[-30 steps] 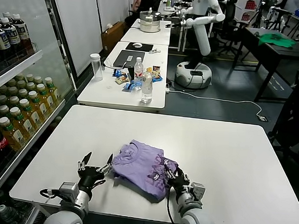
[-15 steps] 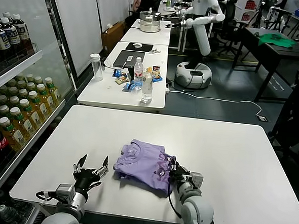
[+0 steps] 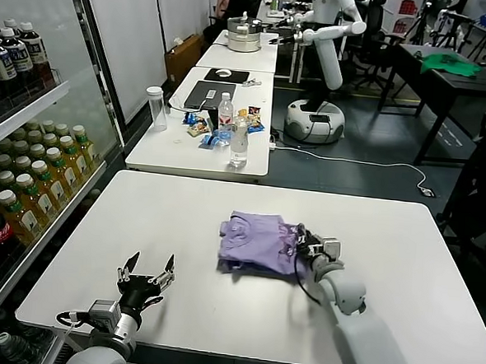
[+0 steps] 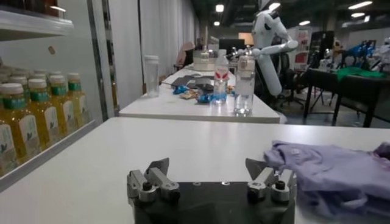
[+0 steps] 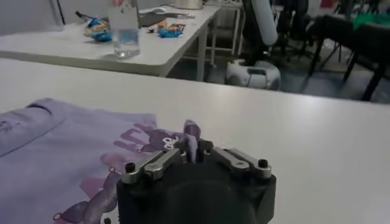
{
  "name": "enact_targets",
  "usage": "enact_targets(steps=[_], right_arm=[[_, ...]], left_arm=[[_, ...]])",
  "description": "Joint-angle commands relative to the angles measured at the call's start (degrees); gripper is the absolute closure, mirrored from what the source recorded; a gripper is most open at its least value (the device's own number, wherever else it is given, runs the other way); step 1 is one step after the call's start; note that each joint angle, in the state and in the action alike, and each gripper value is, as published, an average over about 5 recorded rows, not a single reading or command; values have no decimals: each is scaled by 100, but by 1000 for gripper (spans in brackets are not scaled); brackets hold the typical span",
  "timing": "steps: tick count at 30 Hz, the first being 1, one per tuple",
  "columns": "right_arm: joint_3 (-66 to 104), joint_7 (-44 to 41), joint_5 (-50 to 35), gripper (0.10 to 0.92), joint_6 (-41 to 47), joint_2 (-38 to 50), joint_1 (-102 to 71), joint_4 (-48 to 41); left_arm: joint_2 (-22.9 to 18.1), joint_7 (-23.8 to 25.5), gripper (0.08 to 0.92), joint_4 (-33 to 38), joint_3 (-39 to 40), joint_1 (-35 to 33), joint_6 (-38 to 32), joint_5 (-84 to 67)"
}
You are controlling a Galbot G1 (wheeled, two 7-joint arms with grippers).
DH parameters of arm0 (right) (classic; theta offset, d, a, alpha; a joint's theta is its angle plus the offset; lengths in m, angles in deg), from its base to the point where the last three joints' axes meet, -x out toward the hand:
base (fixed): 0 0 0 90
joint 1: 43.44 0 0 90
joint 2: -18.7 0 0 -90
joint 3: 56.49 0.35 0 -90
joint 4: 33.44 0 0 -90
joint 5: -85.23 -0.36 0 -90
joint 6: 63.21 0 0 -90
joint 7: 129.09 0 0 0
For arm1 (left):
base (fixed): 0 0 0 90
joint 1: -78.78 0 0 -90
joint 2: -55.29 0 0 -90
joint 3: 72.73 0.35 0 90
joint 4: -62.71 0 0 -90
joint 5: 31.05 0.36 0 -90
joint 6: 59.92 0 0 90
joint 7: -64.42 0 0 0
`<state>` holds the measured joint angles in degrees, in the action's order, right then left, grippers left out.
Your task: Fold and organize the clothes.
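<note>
Hidden or unclear: the underside layers of the T-shirt (image 3: 256, 243) cannot be seen; how many folds it holds cannot be told. In the left wrist view the garment (image 4: 332, 173) runs off the frame edge. The print near its right edge is too small to read from the head view.
T-shirt position: lavender, bunched into a compact folded bundle on the white table (image 3: 183, 220), somewhat right of centre, well apart from the near edge.
Right gripper (image 3: 315, 246): at the bundle's right edge, forearm stretched forward across the table from the near side. In the right wrist view the two fingers (image 5: 155, 165) converge to a narrow gap with a raised pinch of purple cloth (image 5: 191, 135) clamped between the tips.
Left gripper (image 3: 145, 277): low over the table near the front left, well apart from the garment, pointing forward. Fingers (image 4: 152, 176) splayed wide, nothing between them.
Background: second table with water bottles (image 3: 239, 140), a laptop (image 3: 209, 93) and snack packets; shelves of bottled drinks (image 3: 28, 189) on the robot's left; a green garment (image 3: 450, 64) on a far dark table.
</note>
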<state>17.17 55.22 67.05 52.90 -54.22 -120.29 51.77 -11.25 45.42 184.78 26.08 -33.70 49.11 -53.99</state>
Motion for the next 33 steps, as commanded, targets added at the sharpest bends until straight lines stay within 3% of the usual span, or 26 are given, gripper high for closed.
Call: enact_targets(steps=[1,7,15,19,25,33], right_arm=[[74,-622,1183,743,-1895,505,673,-1040],[289,-295,874,570,-2046,658,172,-165],[1416,-313,431,336,-1504,742,-2197,2449],[2014,-433,372,237,-1468,516,-3401,3338],[2367,-698,559,203,-1785,125,-4637,3939],[2337,-450,946,203,-2280,-82,-4854,4069]], left_arm=[[-24,8,177,-40,32,52,-3,3],[-89,24,177,-58,105,159,9,4],[-82,182,177,74,87,20,-77,34],[-69,299,177,160,81,-111,-210,122],[-65,433,177,248,99,-239,-411,214],[-111,544,177,332,127,-359,-644,242]])
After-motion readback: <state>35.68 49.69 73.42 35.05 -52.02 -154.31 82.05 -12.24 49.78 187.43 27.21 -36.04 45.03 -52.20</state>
